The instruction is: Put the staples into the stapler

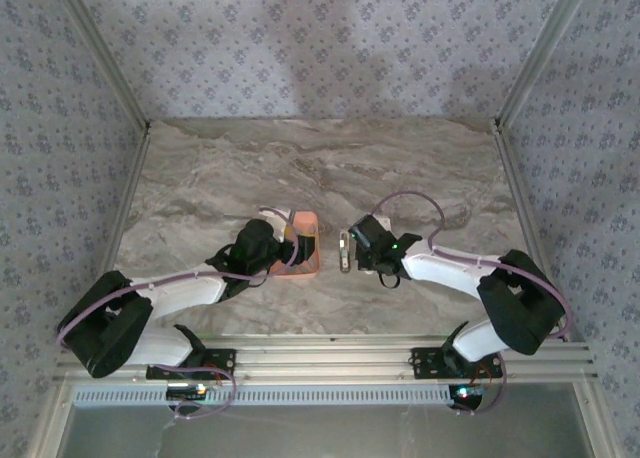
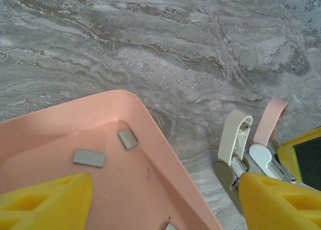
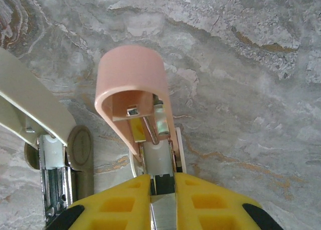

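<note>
Overhead view: the marble table (image 1: pixel 300 168) carries a salmon-orange tray (image 1: pixel 310 263) a little toward 7 o'clock of its centre, with two staplers (image 1: pixel 344 263) just beside it at 3 o'clock, on the bare tabletop. The left gripper (image 1: pixel 295 246) reaches in from 8 o'clock and hangs over the tray's near-right part. The right gripper (image 1: pixel 352 248) comes from 4 o'clock and meets the pink stapler.

Left wrist view: the left gripper (image 2: pixel 165 180) is spread wide and holds nothing. One yellow finger (image 2: pixel 45 202) is above the tray floor, and the other is outside the tray wall (image 2: pixel 165 154), above the staplers' near ends. The staples (image 2: pixel 89 157) lie flat and loose on the tray floor as short grey strips. A second strip (image 2: pixel 128 138) sits at 1 o'clock of the first, near the corner, and a third (image 2: pixel 170 226) is cut off by the frame at 6 o'clock. Two staplers lie at 3 o'clock of the tray, both hinged open, one beige and one pink.

Right wrist view: the right gripper (image 3: pixel 163 182) is pressed together, its yellow fingers pinching a slim part of the pink stapler. The pink cover (image 3: pixel 131 84) rises at 12 o'clock of the grip. The beige stapler's arm (image 3: pixel 30 109) and metal channel (image 3: pixel 52 182) lie at 9 o'clock.
</note>
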`<action>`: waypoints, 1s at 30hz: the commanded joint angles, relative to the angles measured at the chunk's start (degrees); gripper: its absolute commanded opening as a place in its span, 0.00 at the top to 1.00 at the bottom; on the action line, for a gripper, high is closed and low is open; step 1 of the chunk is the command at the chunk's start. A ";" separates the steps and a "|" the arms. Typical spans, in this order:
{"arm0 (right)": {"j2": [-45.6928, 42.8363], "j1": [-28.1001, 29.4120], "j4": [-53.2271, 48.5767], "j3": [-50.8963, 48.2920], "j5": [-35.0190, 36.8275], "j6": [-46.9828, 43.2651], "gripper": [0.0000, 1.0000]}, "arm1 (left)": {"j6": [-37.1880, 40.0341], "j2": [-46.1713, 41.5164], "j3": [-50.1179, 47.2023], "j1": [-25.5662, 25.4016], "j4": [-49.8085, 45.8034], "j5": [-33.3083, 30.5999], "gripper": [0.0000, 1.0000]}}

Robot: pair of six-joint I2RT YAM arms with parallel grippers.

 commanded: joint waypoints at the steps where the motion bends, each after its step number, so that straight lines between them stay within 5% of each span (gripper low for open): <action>1: 0.98 0.54 -2.41 -1.05 1.12 0.58 0.83 | 0.64 -0.34 0.91 -0.41 1.01 -0.79 0.23; 23: -3.59 1.06 -4.72 1.08 1.20 0.06 0.67 | 0.73 -0.95 0.66 -0.41 1.09 -0.65 0.23; 30: -8.14 -1.73 -5.44 0.71 -3.86 -2.13 0.65 | 0.73 -1.33 0.50 -0.40 1.15 -0.66 0.23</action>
